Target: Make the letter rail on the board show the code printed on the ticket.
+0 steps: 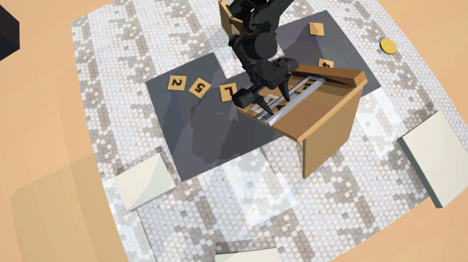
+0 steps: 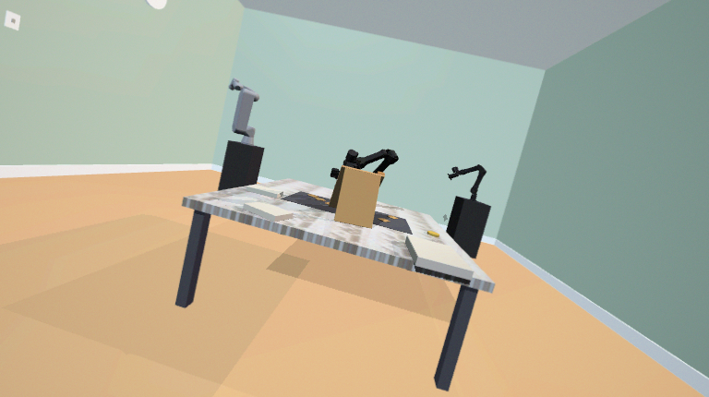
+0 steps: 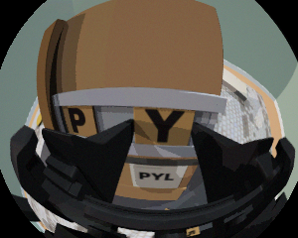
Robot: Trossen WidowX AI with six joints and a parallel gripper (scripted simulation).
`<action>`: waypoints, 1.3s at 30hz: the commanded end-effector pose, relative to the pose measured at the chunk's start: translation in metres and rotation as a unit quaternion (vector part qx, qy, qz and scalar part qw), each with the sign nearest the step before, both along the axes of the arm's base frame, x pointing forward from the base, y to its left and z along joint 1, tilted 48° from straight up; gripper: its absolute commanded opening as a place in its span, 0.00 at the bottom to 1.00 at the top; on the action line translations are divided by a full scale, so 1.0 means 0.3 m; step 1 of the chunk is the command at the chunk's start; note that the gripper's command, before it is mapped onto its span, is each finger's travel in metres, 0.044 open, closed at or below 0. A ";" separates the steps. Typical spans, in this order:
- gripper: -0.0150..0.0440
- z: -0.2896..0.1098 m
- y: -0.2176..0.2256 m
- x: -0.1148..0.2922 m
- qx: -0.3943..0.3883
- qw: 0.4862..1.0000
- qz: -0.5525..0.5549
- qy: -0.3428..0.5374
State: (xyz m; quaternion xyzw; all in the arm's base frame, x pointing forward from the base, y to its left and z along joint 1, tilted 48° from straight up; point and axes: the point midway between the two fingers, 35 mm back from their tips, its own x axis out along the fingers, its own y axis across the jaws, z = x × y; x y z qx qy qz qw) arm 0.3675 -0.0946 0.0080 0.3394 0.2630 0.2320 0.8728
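1 tile down: P (image 3: 76, 119) sits home at the rail's (image 3: 143, 97) 9 o'clock end. The gripper (image 3: 161, 142) is clamped on the Y tile (image 3: 164, 126) mid-rail, above the PYL ticket (image 3: 157, 177). I'd keep it level, slide toward 9 o'clock until it touches P, then release.

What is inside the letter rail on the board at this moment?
In the rail a P tile sits at the far left. The gripper is shut on a Y tile, apart from P. The fingers cover the stretch between them and beyond Y.
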 end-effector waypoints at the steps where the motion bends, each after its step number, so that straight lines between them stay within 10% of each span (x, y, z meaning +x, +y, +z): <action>1: 0.25 0.004 0.008 -0.006 0.000 1.000 -0.002 0.003; 39: 0.25 0.057 0.058 -0.022 0.001 1.000 -0.002 0.003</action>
